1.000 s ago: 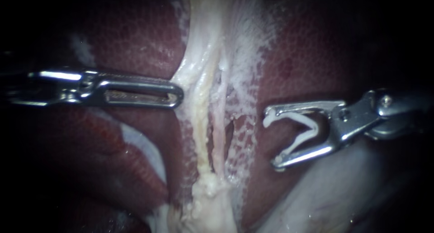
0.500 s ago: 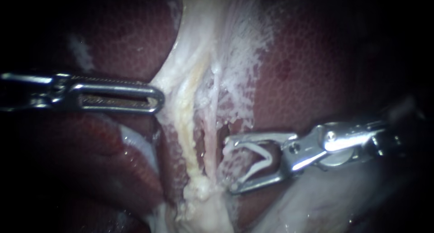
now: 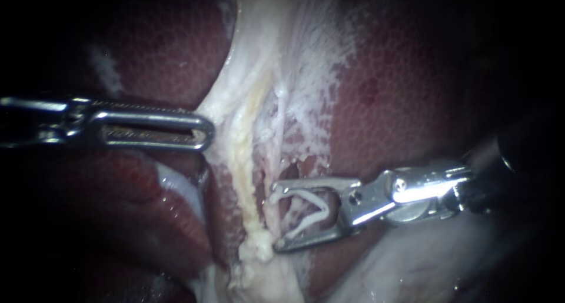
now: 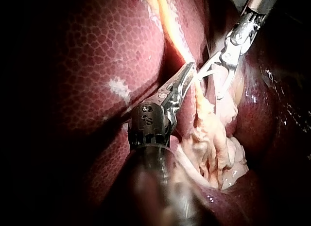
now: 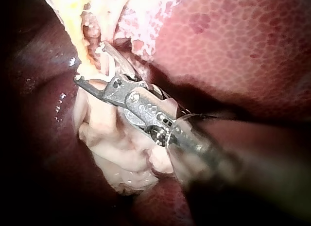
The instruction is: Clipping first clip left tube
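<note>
- The liver filled the scene, dark red and mottled on both sides.
- Down the middle ran a pale band of stripped tissue, wide at the far end and narrowing toward the near one.
- The left instrument came in flat from the left. Its slotted jaws lay together, pinched on the band's left edge, and the tissue there was drawn out toward them.
- The right instrument reached in from the right, low on the band, with its jaws spread wide.
- Two strands ran within the band, a yellowish tube on the left and a thin pinkish tube just right of it.
- And there was the clip, white and V-shaped, seated between those wide jaws. Its open mouth was right at the pinkish tube. Whether it reached the yellowish one, I couldn't tell.
</note>
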`<state>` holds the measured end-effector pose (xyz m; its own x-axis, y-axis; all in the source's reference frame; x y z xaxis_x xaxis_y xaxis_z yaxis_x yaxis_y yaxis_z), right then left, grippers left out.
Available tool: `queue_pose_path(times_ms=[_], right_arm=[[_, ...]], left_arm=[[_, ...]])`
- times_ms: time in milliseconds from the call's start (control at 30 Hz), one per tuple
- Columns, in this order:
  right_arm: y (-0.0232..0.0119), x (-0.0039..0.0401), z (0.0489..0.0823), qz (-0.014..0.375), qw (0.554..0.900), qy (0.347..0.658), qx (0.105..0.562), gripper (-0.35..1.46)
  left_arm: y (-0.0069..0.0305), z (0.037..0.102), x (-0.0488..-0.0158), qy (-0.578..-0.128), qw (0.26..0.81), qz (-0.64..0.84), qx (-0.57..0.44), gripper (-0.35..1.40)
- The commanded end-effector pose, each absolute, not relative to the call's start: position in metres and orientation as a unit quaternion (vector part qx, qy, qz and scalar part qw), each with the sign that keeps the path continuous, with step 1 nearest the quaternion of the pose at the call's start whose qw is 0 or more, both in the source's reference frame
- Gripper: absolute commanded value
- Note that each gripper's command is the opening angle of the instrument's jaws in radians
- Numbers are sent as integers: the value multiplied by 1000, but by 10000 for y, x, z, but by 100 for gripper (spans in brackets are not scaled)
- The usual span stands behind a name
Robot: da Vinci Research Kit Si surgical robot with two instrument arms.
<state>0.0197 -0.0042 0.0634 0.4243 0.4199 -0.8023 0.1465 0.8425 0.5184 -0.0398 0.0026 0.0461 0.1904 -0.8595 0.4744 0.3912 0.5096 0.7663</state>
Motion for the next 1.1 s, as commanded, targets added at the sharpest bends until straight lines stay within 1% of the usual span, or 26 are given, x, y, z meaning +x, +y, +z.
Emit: queue_pose_path(times_ms=[33, 567, 733, 933, 1100], right_arm=[[-43, 201, 636, 84, 800, 530, 269, 60], [-64, 236, 655, 78, 797, 526, 287, 60], [-68, 238, 649, 75, 792, 524, 304, 58], [-76, 241, 638, 62, 784, 522, 331, 57], [-76, 246, 637, 51, 780, 521, 343, 56]], left_arm=[[26, 461, -398, -471, 730, -428, 249, -35], [25, 460, -399, -471, 730, -428, 248, -35], [25, 461, -400, -471, 730, -428, 248, -35], [25, 461, -400, -471, 731, -428, 248, -35], [25, 461, -400, -471, 731, -428, 248, -35]])
